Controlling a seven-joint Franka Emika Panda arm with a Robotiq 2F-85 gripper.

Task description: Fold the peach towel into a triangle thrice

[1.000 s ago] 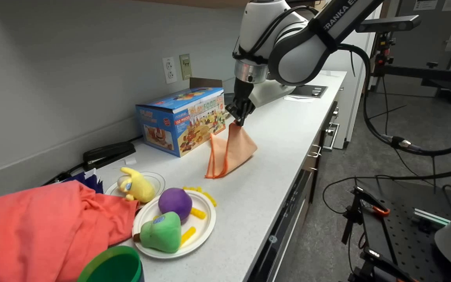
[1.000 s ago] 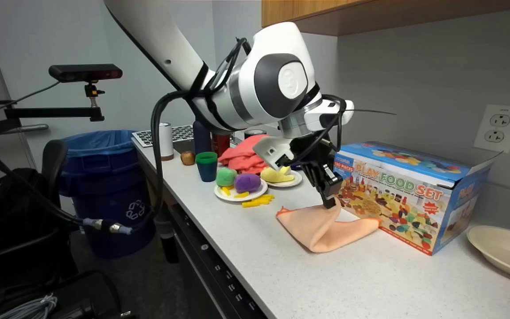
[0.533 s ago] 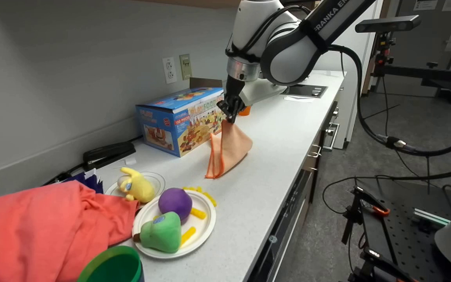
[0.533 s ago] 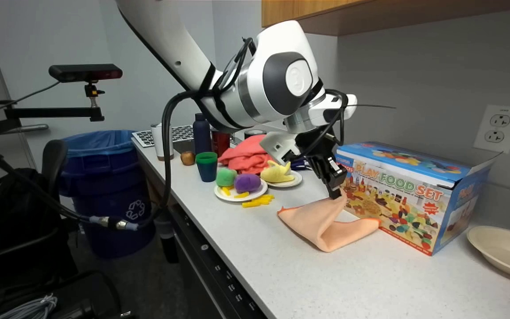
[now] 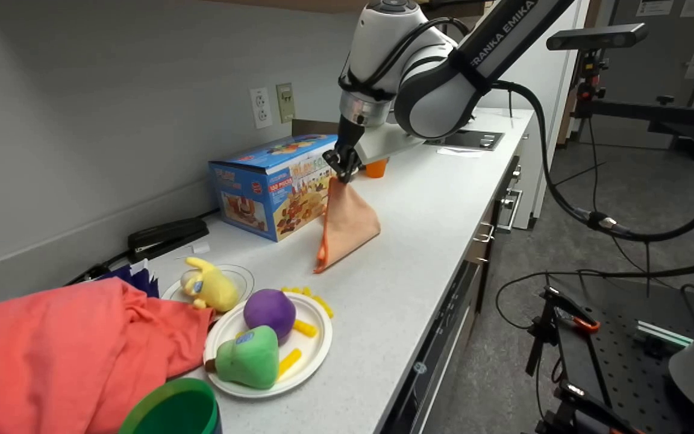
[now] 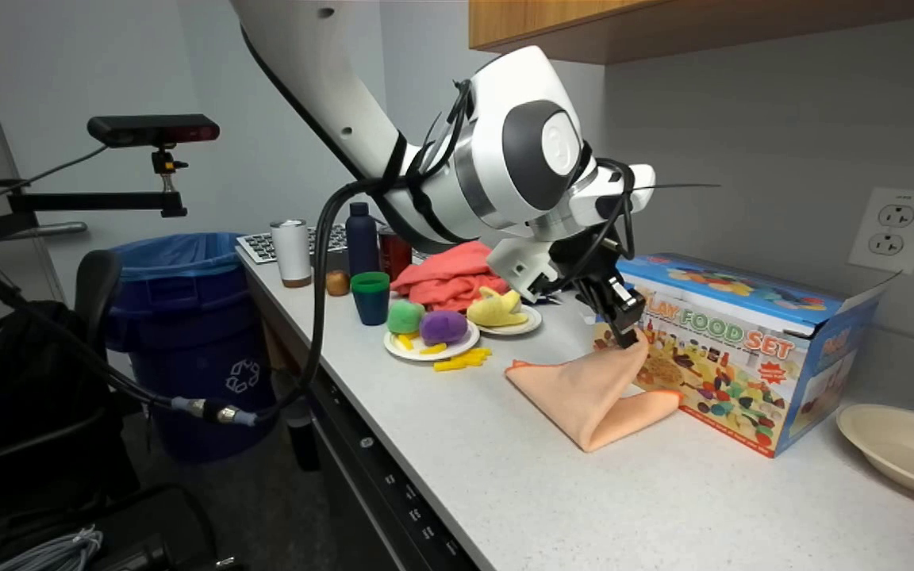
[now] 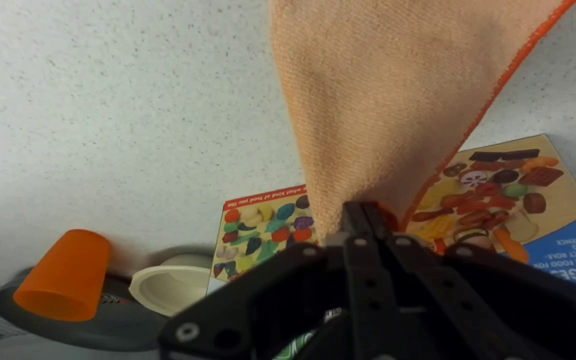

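The peach towel with orange edging stands partly lifted on the white counter, in both exterior views. It also fills the upper middle of the wrist view. My gripper is shut on one corner of the towel and holds it up beside the box; it also shows in an exterior view and in the wrist view. The towel's lower part rests on the counter, with a fold along its front. The pinched bit of cloth is hidden between the fingertips.
A play food box stands against the wall, close to the gripper. An orange cup and a bowl are past it. A plate with plush toys, a red cloth and a green cup share the counter.
My gripper has moved toward the box and wall and slightly up, carrying the towel corner. The lifted corner now hides more of the towel's far flap. The orange cup has come into view.
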